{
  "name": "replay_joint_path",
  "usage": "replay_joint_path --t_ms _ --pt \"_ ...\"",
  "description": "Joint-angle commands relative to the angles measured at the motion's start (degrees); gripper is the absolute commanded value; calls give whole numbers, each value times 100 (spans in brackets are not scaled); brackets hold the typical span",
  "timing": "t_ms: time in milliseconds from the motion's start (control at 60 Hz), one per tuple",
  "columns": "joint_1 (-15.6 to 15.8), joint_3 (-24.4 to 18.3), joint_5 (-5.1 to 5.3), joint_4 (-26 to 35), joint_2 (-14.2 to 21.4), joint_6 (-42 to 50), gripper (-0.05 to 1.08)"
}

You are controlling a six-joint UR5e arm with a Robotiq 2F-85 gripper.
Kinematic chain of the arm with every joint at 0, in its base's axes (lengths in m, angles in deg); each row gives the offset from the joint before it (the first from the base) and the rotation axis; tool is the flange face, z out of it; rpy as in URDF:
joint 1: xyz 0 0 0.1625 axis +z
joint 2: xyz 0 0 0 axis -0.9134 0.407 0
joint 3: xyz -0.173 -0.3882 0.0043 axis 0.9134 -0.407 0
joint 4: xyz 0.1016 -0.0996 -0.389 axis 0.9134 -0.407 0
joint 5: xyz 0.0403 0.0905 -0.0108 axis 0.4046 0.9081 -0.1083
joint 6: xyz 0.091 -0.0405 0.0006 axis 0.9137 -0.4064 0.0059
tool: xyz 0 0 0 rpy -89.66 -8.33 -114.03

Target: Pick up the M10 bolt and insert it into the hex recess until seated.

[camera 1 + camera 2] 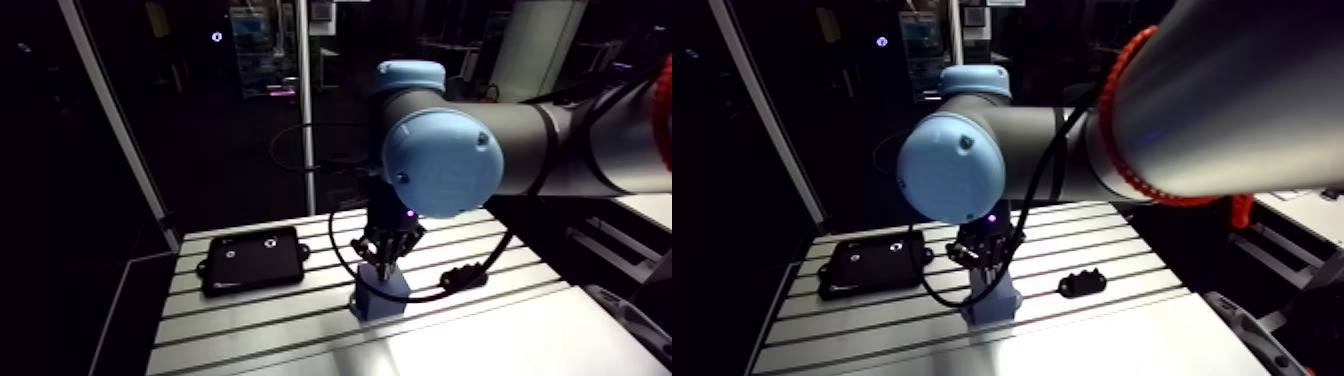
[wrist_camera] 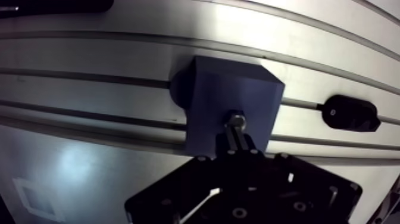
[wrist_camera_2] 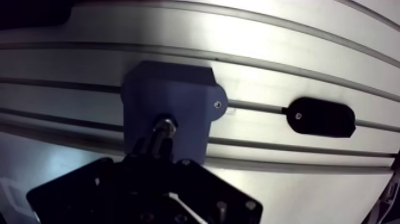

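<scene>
Bolt (image 2: 236, 120) at block (image 2: 229, 89), wrist view only

The steel bolt (image 2: 236, 120) stands upright, its end at the blue block's (image 2: 214, 95) top face.

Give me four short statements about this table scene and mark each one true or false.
1. The gripper is shut on the M10 bolt. True.
2. The bolt is held at the blue block. True.
3. The black oval piece lies on top of the block. False: it lies on the table, apart from the block.
4. The flat black box is pressed against the block. False: it lies on the table, apart from the block.
</scene>
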Motion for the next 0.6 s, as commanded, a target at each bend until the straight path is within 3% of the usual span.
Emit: replay_joint_path --t_ms 17,600 --pt "0 -2 2 -12 -16 -8 108" --pt "0 6 2 -20 -42 -25 108"
